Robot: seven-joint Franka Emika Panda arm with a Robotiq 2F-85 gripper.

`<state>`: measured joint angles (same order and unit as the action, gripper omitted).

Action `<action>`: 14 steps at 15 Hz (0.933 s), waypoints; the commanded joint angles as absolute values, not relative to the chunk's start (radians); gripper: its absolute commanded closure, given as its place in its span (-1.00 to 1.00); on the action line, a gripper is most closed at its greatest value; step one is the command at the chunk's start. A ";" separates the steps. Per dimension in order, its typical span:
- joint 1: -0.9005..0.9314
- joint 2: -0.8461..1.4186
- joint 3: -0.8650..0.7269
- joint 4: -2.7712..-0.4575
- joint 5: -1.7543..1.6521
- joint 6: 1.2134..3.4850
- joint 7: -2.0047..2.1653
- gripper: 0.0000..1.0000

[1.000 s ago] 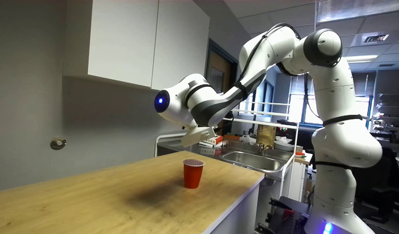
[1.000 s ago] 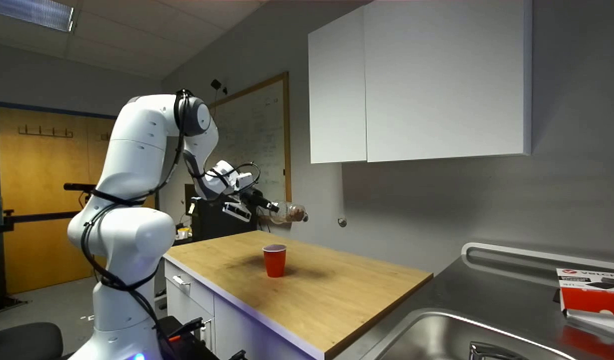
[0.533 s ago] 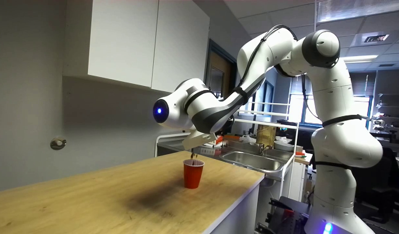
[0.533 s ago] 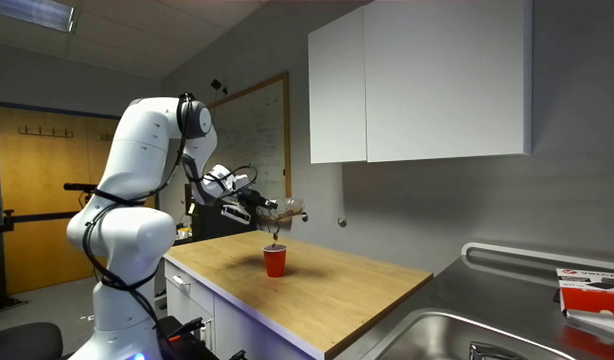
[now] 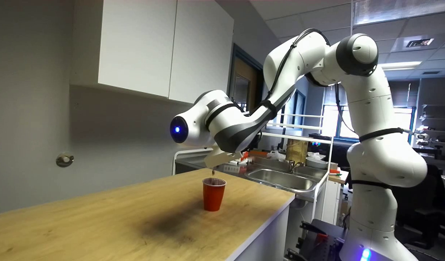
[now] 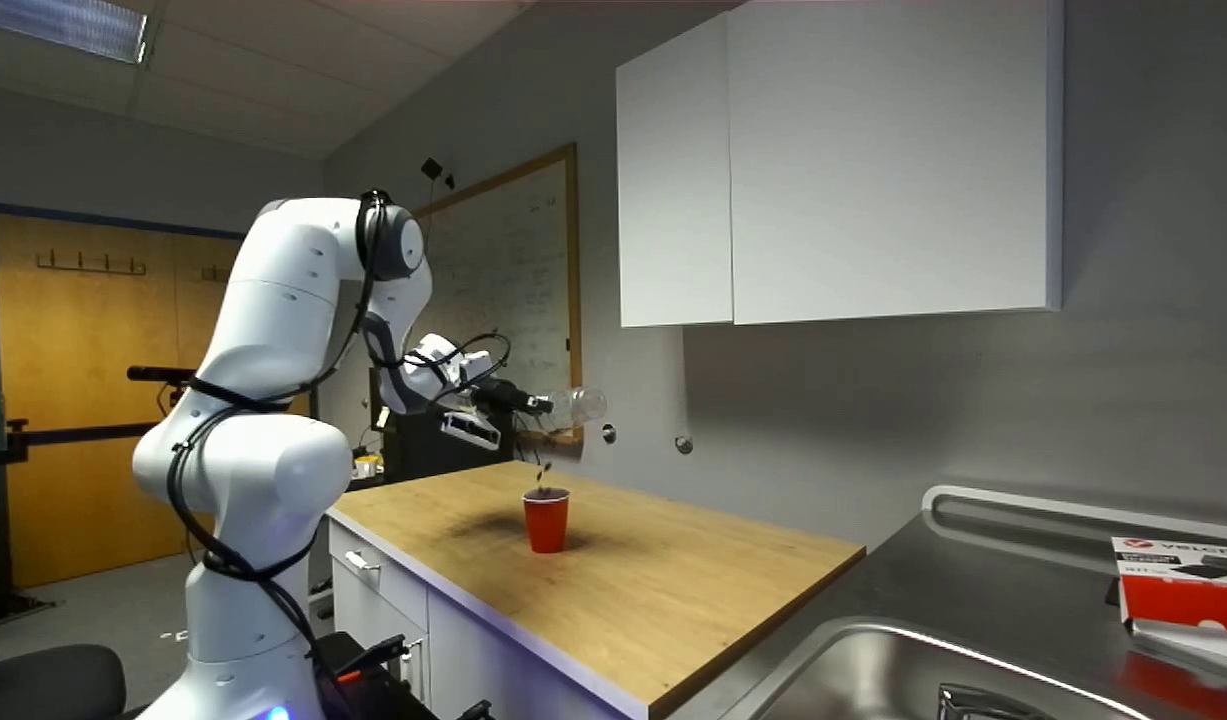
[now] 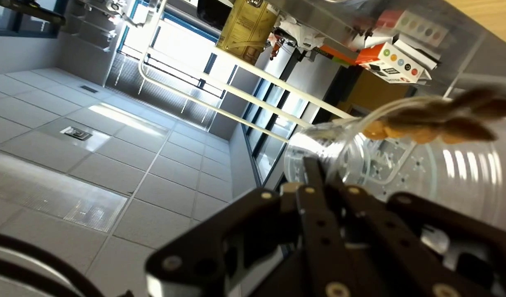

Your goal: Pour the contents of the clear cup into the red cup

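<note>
Wrist view is showing the clear cup hanging sideways, brown pieces blurring by; the hand is pinching the cup's wall, presumably leaving the mouth free for pouring. Pieces are dropping toward the red cup in both exterior views; it's standing upright on the table, likely placed for catching. Wrist view is missing it; in an exterior view the arm's wrist is hiding the clear cup.
</note>
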<state>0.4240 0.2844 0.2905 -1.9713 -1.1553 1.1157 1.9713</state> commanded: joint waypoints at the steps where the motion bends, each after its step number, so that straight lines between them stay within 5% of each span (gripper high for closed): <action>1: 0.424 0.284 0.304 -1.972 -1.187 1.081 1.999 0.92; 14: 0.399 0.276 0.313 -1.960 -1.147 1.076 1.986 0.92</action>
<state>0.4240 0.2904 0.2975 -1.9803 -1.2035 1.0591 2.0025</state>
